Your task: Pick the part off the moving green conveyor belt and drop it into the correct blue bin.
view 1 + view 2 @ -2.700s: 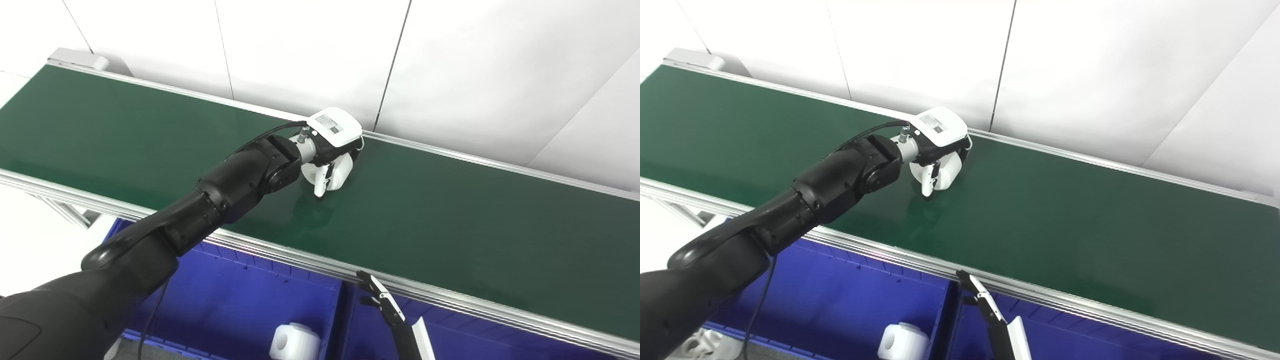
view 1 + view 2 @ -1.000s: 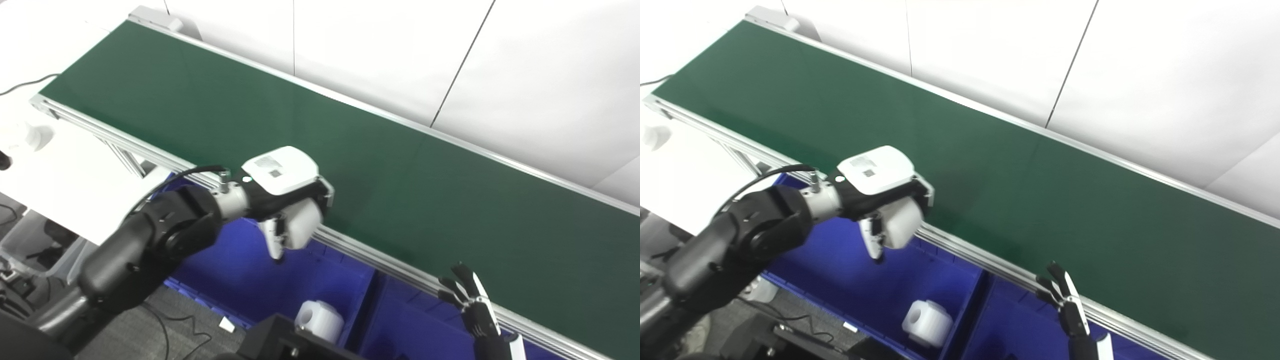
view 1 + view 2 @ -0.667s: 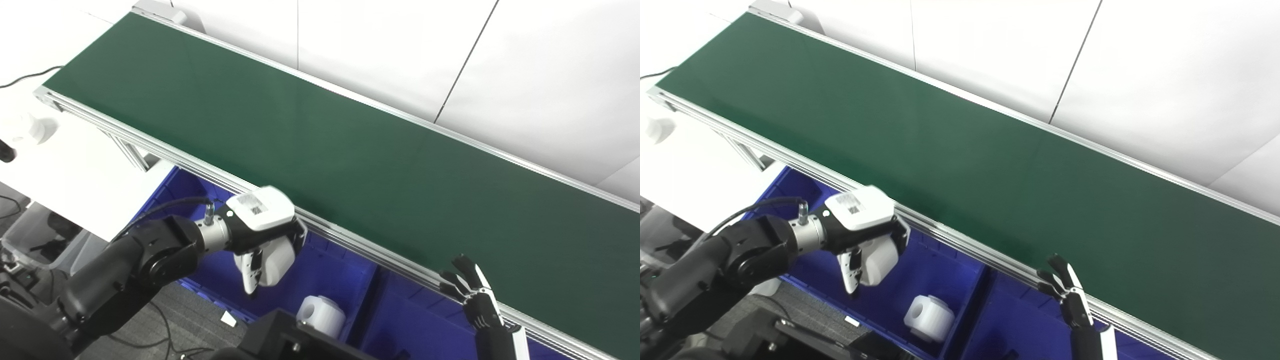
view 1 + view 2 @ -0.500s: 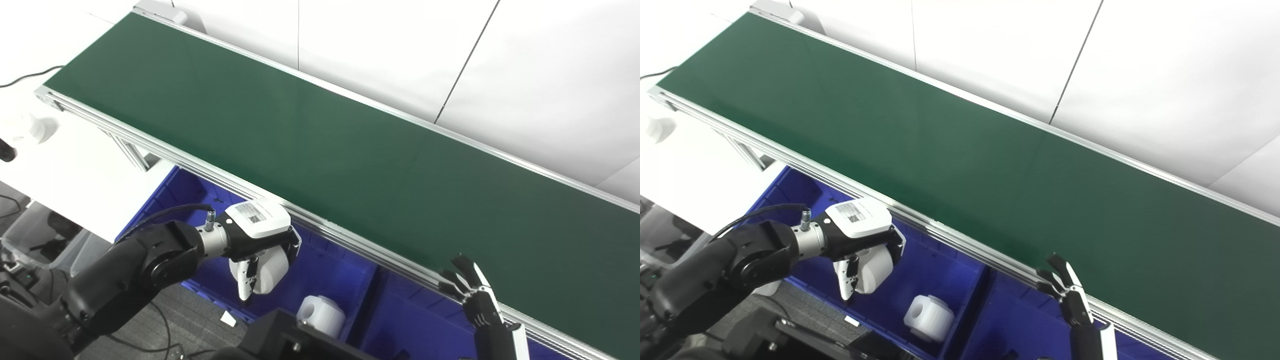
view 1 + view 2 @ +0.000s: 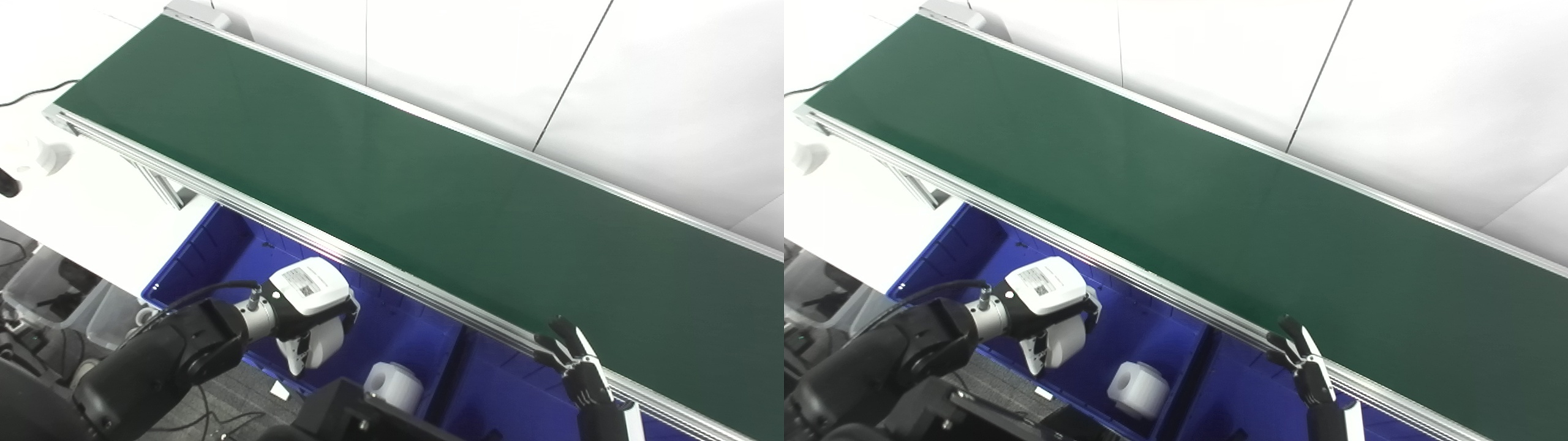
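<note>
My left hand [image 5: 309,309] hangs low over the left blue bin [image 5: 233,245], below the near rail of the green conveyor belt [image 5: 392,184]. Its fingers are wrapped around a white cylindrical part [image 5: 323,343], also seen as the part [image 5: 1067,343] in the right eye view. A second white part with a round hole [image 5: 393,386] lies on the bin floor to the right of the hand. My right hand [image 5: 576,370] is at the bottom right, by the belt's near rail, fingers spread and holding nothing.
A second blue bin [image 5: 508,398] sits to the right of the first, with a divider between them. A white table [image 5: 79,208] lies at the left. A white wall runs behind the belt. Cables and clear boxes [image 5: 55,294] lie on the floor at lower left.
My left hand has carried the white part off the belt, over the near rail and down into the left blue bin. The camera view shifted after the earliest frames. The right hand moved to the right along the near rail.
</note>
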Robot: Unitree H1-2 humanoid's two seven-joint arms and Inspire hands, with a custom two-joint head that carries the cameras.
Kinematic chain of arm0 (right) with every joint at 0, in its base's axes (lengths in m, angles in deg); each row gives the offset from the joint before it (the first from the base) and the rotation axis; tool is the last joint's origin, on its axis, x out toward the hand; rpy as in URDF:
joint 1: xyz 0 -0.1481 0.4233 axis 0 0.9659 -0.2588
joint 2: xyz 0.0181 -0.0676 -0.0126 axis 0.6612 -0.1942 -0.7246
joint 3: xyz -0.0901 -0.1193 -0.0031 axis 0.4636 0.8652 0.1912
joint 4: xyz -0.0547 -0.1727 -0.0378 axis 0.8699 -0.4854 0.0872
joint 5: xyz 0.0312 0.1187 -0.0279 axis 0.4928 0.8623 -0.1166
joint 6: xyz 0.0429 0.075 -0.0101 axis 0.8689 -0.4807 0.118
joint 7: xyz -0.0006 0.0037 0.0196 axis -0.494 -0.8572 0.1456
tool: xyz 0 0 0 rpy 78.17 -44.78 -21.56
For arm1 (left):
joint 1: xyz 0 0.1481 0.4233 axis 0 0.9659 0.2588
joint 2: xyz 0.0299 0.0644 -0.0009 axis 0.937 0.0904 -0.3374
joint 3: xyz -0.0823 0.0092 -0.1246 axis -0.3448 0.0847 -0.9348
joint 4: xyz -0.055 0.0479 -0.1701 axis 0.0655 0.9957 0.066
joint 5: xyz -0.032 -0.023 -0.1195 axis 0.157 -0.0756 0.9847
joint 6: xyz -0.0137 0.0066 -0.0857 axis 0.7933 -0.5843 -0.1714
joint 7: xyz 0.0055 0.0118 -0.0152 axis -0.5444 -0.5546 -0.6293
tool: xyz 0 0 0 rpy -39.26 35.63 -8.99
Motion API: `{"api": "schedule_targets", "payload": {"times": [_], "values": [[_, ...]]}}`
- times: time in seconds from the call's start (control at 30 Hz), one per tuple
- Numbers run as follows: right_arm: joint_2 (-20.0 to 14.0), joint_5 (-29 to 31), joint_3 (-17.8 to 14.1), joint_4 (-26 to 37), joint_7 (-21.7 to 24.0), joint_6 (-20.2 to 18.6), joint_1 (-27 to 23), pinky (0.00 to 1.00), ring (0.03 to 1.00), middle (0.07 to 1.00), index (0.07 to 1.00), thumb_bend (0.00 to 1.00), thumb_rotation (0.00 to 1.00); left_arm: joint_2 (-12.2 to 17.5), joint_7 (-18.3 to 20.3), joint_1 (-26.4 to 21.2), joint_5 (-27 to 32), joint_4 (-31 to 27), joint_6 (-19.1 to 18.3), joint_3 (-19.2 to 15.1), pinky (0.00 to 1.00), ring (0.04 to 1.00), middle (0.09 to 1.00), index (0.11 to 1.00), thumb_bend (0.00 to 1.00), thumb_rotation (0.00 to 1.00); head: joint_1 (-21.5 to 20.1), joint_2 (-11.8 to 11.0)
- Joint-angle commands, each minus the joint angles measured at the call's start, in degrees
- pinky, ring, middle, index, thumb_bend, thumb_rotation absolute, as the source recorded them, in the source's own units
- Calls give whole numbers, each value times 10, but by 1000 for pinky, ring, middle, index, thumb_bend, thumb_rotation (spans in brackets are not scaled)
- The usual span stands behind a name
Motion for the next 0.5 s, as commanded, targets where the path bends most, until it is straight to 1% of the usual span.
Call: {"api": "schedule_targets", "payload": {"times": [0.0, 0.03, 0.1, 0.13, 0.17, 0.2, 0.23, 0.27, 0.3, 0.33, 0.37, 0.4, 0.43, 0.47], "values": [[1, 7, -3, 24, 4, 7, 5, 749, 829, 905, 909, 864, 925, 9, -20, 2, -8, -25, 0, -5, 963, 952, 954, 963, 996, 149, -3, 0], [1, 9, -3, 26, 5, 6, 7, 748, 831, 908, 908, 863, 924, 9, -27, 4, -6, -30, 3, -7, 971, 966, 978, 985, 999, 172, -1, -1], [0, 12, -4, 29, 8, 5, 11, 747, 832, 910, 907, 860, 924, 9, -32, 7, -10, -44, 9, -7, 974, 976, 993, 997, 1000, 188, -11, 2], [0, 14, -5, 29, 8, 6, 12, 748, 831, 907, 903, 864, 927, 9, -32, 8, -16, -50, 11, -4, 961, 973, 989, 999, 1000, 209, -15, 3], [-1, 15, -7, 27, 9, 9, 13, 748, 831, 906, 901, 865, 928, 8, -42, 10, -23, -58, 18, 2, 957, 972, 988, 1000, 1000, 216, -22, -5], [-2, 14, -8, 26, 9, 9, 14, 748, 830, 904, 900, 865, 931, 2, -53, 14, -25, -70, 25, 6, 927, 947, 963, 985, 1000, 207, -23, -6], [-4, 13, -12, 23, 9, 11, 14, 750, 830, 903, 901, 867, 932, -6, -60, 18, -25, -84, 30, 12, 896, 917, 930, 951, 1000, 204, -26, -14], [-4, 10, -17, 18, 7, 14, 13, 750, 830, 901, 904, 863, 934, -16, -61, 21, -16, -104, 33, 17, 866, 886, 900, 923, 962, 218, -28, -17], [-3, 8, -23, 14, 4, 15, 13, 743, 826, 892, 901, 853, 939, -25, -58, 24, -6, -124, 35, 21, 833, 862, 876, 900, 894, 237, -32, -21], [-2, 11, -30, 9, 1, 12, 13, 738, 821, 890, 897, 858, 942, -37, -55, 25, 10, -148, 35, 24, 789, 820, 842, 854, 857, 219, -34, -22], [-1, 18, -37, 4, 0, 8, 11, 737, 820, 890, 897, 860, 942, -56, -52, 18, 34, -181, 34, 29, 782, 814, 837, 846, 853, 215, -35, -29], [0, 23, -43, 0, 0, 5, 10, 738, 818, 891, 897, 866, 938, -71, -50, 14, 50, -203, 35, 32, 734, 769, 795, 789, 845, 175, -34, -31], [0, 28, -47, -7, 0, 8, 7, 738, 817, 892, 897, 869, 935, -93, -48, 3, 72, -224, 34, 38, 705, 741, 769, 754, 841, 150, -29, -45], [1, 30, -50, -12, 1, 11, 6, 735, 815, 891, 893, 865, 931, -108, -45, -3, 85, -236, 34, 40, 661, 702, 736, 723, 855, 118, -29, -45]]}}
